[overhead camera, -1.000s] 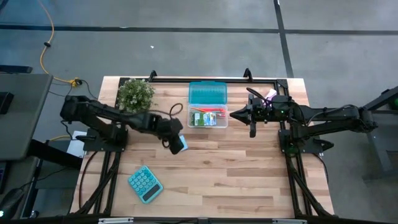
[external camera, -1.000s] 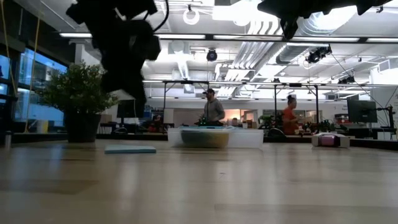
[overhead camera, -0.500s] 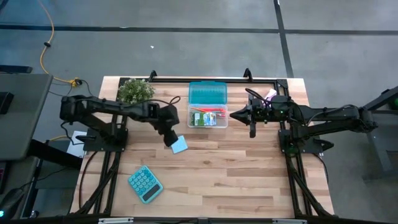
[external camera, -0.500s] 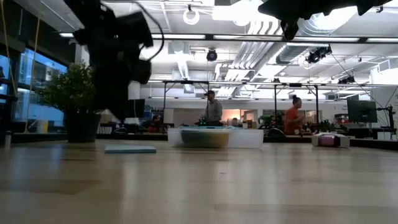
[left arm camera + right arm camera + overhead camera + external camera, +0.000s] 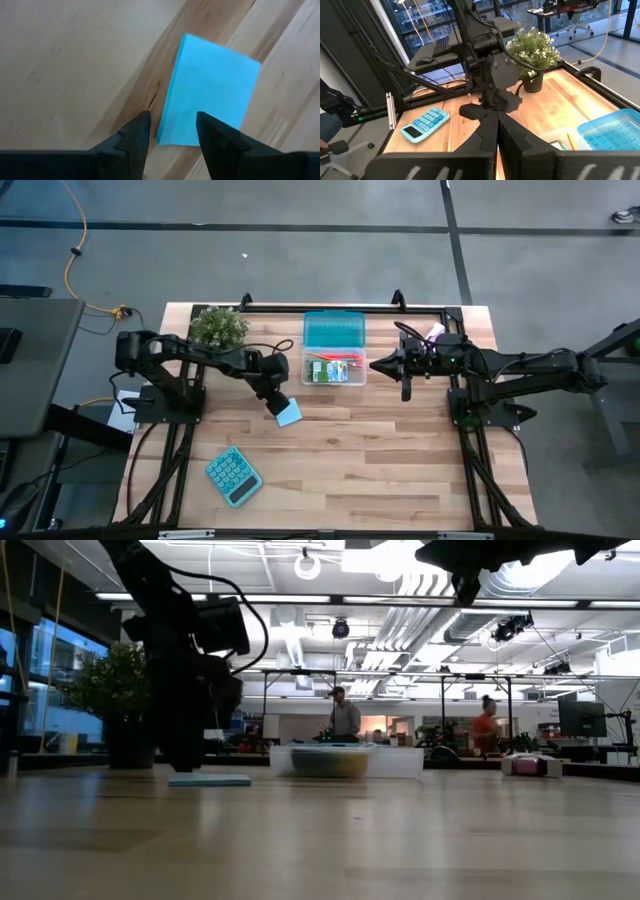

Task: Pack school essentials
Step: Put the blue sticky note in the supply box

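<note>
The light-blue note pad point(image 5: 289, 414) lies flat on the wooden table point(image 5: 380, 460), just left of and nearer than the clear box point(image 5: 333, 370) that holds pens and other stationery. My left gripper point(image 5: 272, 402) is open and low over the table. In the left wrist view its two fingers stand on either side of one corner of the pad point(image 5: 210, 90); I cannot tell whether they touch it. In the low view it stands at the pad's left end. My right gripper point(image 5: 405, 388) is shut and empty, hovering right of the box.
The box's teal lid point(image 5: 334, 332) lies open on its far side. A potted plant point(image 5: 218, 330) stands at the far left, a teal calculator point(image 5: 233, 475) lies near the front left, and a pink-and-white packet point(image 5: 433, 333) lies at the far right. People move in the room behind.
My left gripper has opened. It has come down close to the table and drawn back a little toward the table's left and far edges, uncovering the note pad. The pad has stayed flat on the table.
</note>
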Motion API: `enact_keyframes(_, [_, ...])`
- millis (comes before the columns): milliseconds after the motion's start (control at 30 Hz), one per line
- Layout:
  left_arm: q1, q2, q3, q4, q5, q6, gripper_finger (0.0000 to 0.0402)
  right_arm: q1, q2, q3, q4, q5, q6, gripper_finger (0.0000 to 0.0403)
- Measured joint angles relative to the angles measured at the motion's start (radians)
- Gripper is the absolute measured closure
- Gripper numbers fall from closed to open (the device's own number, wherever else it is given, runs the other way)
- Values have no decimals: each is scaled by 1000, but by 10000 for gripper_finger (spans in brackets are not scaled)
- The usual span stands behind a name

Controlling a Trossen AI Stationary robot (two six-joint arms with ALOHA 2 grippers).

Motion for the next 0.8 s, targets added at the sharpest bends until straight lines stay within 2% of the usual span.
enact_keyframes(300, [-16,19,2,6,-22,4,278,0,0,0,0,0,4,402])
enact_keyframes(600, [-23,14,1,10,-40,69,393,0,0,0,0,0,4,402])
enact_keyframes(800, [-22,14,2,7,-36,71,399,0,0,0,0,0,4,402])
